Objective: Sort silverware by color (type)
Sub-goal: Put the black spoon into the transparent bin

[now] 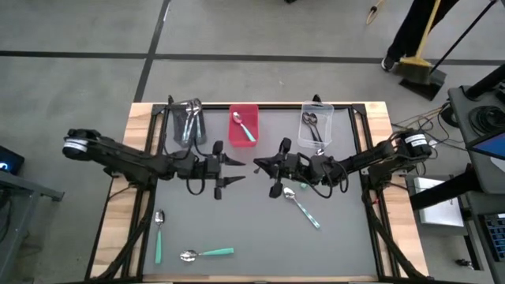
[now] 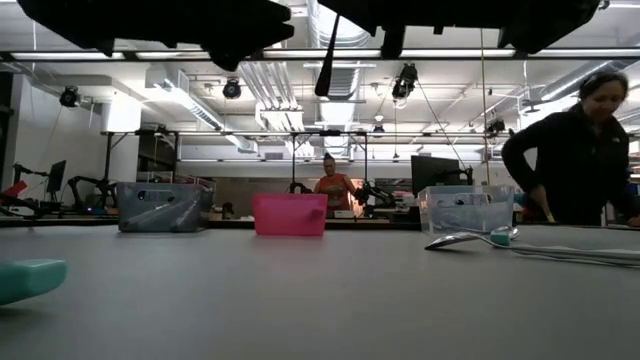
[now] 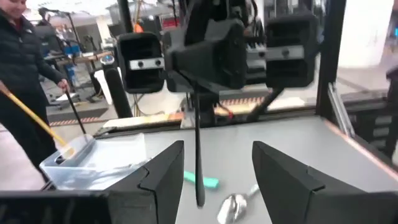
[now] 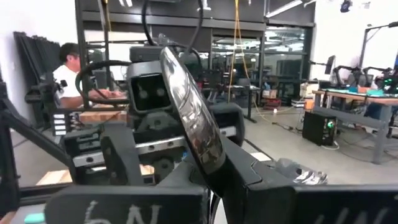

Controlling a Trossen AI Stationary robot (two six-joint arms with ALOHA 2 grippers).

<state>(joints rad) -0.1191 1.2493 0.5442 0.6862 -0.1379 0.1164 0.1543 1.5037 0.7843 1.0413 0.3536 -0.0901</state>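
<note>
Grey concrete floor [image 1: 237, 31] with dark seam lines around the surface. Exposed ceiling ducts [image 2: 270, 85] and hanging spotlights [image 2: 232, 89]. Glass partition [image 4: 273, 56] behind; workbench [image 4: 367, 99] at side.

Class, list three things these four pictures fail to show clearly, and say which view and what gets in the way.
1. Grey bin, low view: its spoons are hard to make out through the dark wall.
2. Teal handle, low view: cut off by the picture's edge, so the bowl is unseen.
3. Black spoon in the right gripper, right wrist view: its handle is hidden behind the gripper's own fingers.
</note>
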